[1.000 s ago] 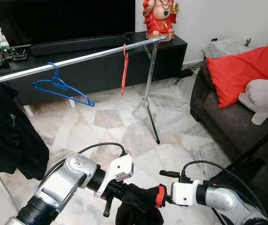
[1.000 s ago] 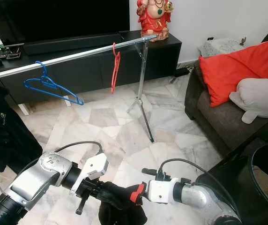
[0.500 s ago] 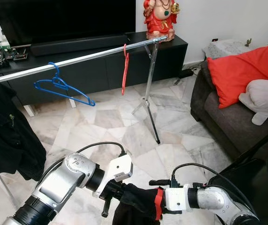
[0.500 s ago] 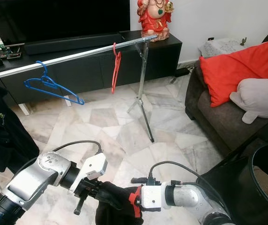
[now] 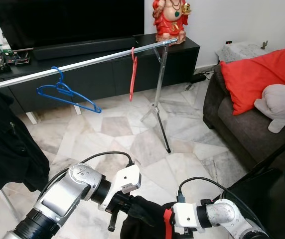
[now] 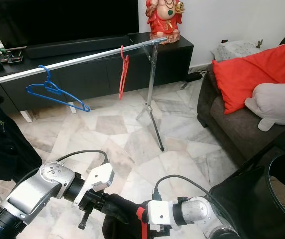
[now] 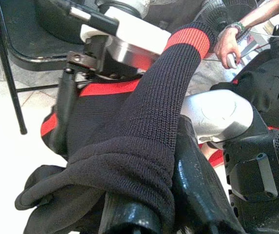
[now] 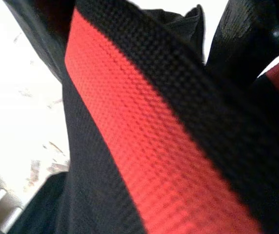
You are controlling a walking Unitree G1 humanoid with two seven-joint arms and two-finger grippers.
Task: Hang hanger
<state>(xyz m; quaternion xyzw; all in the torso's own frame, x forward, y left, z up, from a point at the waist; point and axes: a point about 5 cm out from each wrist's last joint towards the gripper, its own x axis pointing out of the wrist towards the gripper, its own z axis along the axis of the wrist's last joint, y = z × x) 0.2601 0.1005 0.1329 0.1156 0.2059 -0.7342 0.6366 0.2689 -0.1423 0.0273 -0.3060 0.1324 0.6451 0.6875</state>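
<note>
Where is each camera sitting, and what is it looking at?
Left eye view: on the head, looking down at both arms, the black-and-red garment and the clothes rail.
Right eye view: beside it, same scene, blue hanger.
Left wrist view: along the left gripper, garment draped over it.
Right wrist view: pressed close to the knit.
All share the garment.

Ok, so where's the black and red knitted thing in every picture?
Left eye: the garment is at the bottom middle, between the two arms.
Right eye: bottom middle too, a bit further left.
Left wrist: a black sleeve with a red cuff runs across the middle.
Right wrist: close up, its red stripe crosses the picture.
Shared landmark: the red band.
</note>
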